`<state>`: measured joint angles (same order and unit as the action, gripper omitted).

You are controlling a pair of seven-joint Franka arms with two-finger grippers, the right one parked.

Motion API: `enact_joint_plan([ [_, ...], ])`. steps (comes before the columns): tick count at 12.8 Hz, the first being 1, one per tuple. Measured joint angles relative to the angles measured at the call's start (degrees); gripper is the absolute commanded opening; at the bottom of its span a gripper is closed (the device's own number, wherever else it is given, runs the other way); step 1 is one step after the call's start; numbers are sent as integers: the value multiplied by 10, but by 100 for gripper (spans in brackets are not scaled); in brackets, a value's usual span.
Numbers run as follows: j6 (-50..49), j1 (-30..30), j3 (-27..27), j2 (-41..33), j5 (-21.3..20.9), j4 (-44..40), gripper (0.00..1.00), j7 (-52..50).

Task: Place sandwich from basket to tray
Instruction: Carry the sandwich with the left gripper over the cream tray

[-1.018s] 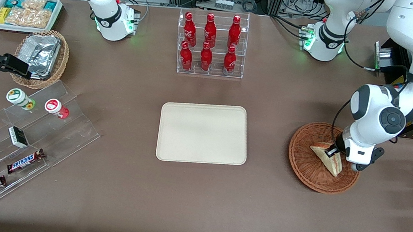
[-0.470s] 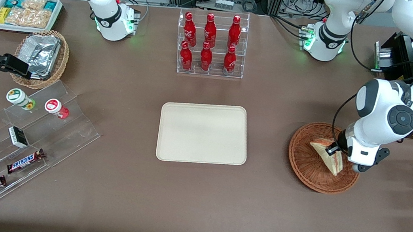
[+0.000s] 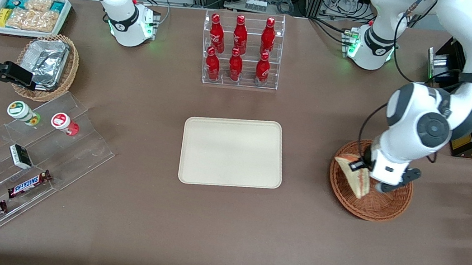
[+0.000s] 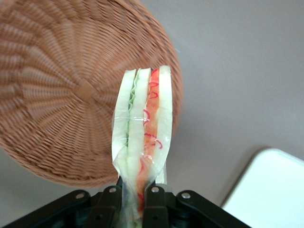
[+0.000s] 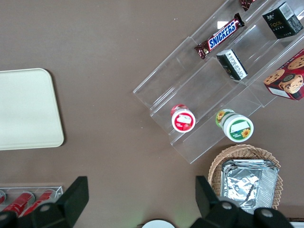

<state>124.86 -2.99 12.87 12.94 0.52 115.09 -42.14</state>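
Gripper clamped on the sandwich, fingers pinching its wrapped base. Sandwich lifted clear above the basket, over the rim nearest the tray. Tray on the table, well apart from the basket.

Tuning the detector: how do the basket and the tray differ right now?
The basket is round, reddish-brown woven wicker; the tray is a flat, smooth beige rectangle with rounded corners. The basket lies toward the working arm's end, the tray mid-table. The gripper, shut on the sandwich, hangs above the basket's rim nearest the tray; nothing is above the tray. Both are shallow, rest on the table, and hold nothing.
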Motion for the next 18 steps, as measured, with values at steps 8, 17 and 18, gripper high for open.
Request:
enact_joint_plan([
  [8, -27, -113, 60, 93, -54, -104, 0, -9],
  [17, -74, -231, 61, 236, -92, -267, 0, -100],
  [18, -74, -239, 61, 244, -94, -277, 0, -104],
])
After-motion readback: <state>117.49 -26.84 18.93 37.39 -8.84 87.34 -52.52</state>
